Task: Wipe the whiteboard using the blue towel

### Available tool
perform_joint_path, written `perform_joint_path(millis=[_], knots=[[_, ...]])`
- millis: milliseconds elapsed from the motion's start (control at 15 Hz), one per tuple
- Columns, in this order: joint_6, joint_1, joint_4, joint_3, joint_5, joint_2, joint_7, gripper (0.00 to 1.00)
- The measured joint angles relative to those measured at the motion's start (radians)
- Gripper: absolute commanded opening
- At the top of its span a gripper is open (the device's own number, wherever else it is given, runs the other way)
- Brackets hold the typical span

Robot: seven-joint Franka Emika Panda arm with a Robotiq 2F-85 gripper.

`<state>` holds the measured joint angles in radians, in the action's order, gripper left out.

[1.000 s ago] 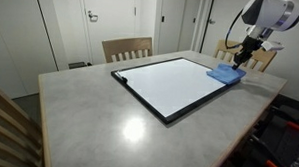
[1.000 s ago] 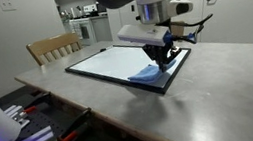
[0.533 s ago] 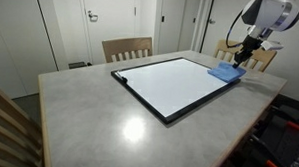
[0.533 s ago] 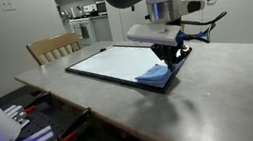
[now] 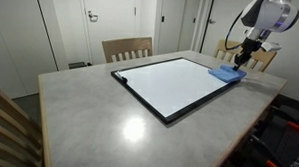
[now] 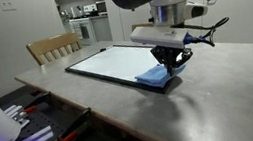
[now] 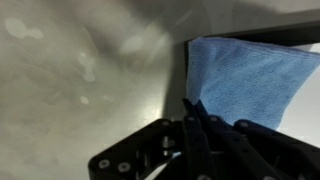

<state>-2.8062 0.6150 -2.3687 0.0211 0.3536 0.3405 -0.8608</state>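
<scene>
blue towel (image 5: 226, 72): on whiteboard (image 5: 174, 84), right corner | gripper (image 6: 173, 63): over towel, apparently touching; fingers shut on it | chair (image 5: 127, 48): far side of table (image 5: 88, 116)

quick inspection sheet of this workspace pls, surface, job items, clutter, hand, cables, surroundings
surface: grey table, bare apart from the job's things, with glare from the lights
job's things: whiteboard flat on the table, its face looks clean; blue towel lies on one corner of it
clutter: nothing seen
hand: hangs just above the towel; its fingers are shut on the cloth
cables: one black cable loops out from the wrist, off the table
surroundings: wooden chair at the far side of the table, white doors behind it
</scene>
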Motion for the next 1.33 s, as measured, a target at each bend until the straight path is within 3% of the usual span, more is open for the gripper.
perform_joint_path(millis=[667,1067,1333], knots=[[0.0,-0.038,0.014,0.052,-0.146,0.012,0.036,0.01],[0.0,-0.052,-0.014,-0.022,-0.039,-0.077,0.04,0.01],[0.008,-0.138,-0.072,-0.051,0.032,-0.224,0.062,0.01]])
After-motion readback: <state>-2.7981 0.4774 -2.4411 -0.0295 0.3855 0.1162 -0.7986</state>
